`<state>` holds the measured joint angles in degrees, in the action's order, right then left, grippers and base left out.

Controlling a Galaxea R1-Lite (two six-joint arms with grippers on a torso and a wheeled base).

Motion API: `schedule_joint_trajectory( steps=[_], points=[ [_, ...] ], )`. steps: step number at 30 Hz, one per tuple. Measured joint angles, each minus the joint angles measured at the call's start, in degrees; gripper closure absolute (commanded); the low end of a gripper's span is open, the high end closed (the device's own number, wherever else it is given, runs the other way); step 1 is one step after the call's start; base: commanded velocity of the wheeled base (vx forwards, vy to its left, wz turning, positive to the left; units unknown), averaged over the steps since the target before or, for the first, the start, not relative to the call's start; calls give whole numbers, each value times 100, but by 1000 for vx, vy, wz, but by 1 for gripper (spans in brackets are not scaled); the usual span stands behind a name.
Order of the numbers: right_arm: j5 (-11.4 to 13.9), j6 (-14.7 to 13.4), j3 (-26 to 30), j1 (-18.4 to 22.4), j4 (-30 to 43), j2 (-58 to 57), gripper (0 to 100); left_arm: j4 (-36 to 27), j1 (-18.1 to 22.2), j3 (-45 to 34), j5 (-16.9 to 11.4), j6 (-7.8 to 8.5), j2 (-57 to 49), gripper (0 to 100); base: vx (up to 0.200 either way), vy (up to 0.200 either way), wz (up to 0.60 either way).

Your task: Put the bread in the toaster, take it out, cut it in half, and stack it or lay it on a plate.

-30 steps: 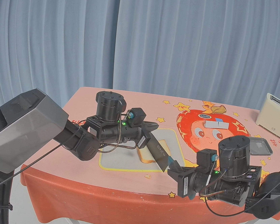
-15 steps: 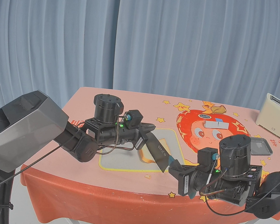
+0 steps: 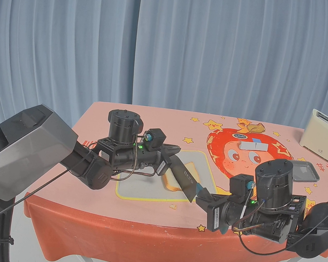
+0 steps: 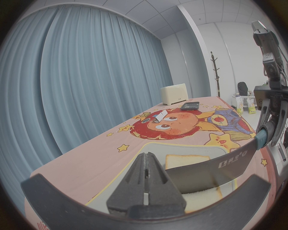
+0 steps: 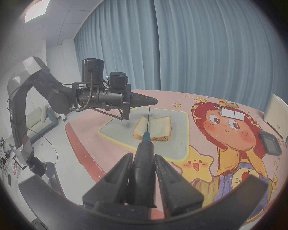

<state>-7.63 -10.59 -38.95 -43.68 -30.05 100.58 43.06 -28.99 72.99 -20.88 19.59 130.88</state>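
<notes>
Now | right end effector (image 5: pixel 143 156) clamped on knife (image 4: pixel 210 172) handle, blade across bread (image 5: pixel 157 127) | left end effector (image 4: pixel 146 158) closed beside blade

You see pleated blue-grey curtains (image 3: pixel 184 40), a pink cartoon-printed tabletop (image 3: pixel 101 121), a white strip (image 3: pixel 253 146) on the cartoon's forehead, a coat stand (image 4: pixel 216 75).

bread (image 3: pixel 170 182) middle behind knife (image 3: pixel 185 174), toaster (image 5: pixel 276 115) cropped

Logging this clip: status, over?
Left gripper shut by knife tip. Right gripper shut on knife. Blade across bread on mat, cut-through unclear. Nothing blocking.
</notes>
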Motion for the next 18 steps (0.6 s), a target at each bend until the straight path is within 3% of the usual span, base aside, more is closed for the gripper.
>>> schedule_joint_trajectory(
  steps=[18],
  points=[
    [-363,318,45,-128,17,-54,100,16,-66,5,-20,46,-304,100,0,0,0]
  ],
)
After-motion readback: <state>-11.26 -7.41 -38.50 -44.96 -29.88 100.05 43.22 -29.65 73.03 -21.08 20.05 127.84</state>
